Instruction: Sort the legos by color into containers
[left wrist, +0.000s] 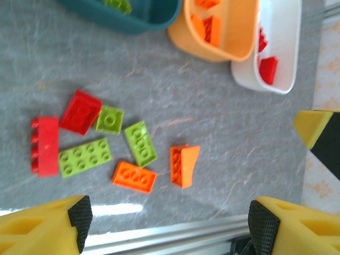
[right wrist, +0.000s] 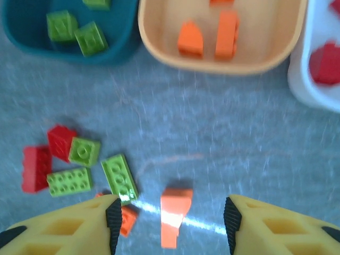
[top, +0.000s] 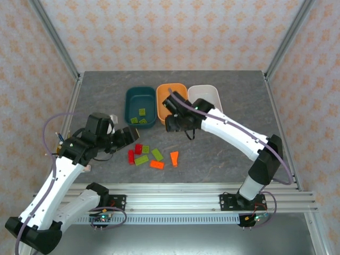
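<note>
The left gripper is spread wide and empty near the loose legos on the bench, likely ready to grab one. The right gripper, also spread and empty, hangs by the orange tub, where orange legos go.

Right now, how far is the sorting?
Done: green bricks in the teal tub, orange bricks in the orange tub, red bricks in the white tub. In hand: nothing; left gripper and right gripper open. Left on the table: two red, three green, two orange.
</note>
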`<state>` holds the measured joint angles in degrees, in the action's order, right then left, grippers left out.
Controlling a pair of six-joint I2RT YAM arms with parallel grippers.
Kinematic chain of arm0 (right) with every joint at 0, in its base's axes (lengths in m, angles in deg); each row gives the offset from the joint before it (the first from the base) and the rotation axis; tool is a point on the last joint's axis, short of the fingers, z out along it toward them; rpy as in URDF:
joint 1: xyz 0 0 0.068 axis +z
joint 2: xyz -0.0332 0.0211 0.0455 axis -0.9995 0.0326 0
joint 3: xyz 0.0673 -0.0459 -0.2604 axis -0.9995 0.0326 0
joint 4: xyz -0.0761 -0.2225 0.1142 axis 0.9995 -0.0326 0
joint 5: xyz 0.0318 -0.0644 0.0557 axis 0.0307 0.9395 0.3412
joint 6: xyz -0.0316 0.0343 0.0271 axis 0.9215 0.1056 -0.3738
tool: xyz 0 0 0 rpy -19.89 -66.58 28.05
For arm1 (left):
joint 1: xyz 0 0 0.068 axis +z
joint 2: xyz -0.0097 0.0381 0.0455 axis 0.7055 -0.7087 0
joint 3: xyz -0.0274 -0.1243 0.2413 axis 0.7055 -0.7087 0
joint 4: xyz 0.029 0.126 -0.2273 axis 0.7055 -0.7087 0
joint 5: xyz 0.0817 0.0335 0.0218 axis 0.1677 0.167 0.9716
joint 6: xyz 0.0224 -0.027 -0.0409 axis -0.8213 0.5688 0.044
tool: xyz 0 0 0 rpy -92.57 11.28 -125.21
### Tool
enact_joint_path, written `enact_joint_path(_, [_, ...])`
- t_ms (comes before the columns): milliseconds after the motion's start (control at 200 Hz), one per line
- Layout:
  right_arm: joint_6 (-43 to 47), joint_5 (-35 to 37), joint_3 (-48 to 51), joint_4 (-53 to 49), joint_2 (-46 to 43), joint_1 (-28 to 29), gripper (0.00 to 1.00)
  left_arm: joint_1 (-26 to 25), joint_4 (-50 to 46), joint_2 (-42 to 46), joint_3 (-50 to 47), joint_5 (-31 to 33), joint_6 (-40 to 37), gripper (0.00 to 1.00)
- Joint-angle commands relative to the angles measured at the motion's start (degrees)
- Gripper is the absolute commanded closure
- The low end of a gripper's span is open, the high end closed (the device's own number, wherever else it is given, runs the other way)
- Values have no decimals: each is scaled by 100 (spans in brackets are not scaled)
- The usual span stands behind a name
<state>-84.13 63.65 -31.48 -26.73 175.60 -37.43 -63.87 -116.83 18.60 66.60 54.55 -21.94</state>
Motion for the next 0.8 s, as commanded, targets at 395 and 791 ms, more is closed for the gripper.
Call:
enact_joint_path(395, [-1027, -878, 1968, 1411, 668, 595, 38, 10, 390, 1052, -1998, -1122, 358, 20])
enact_joint_path(791, [-1065, -626, 1830, 1331, 1318, 597, 61, 9, 407, 1301, -2104, -1123, 413, 20])
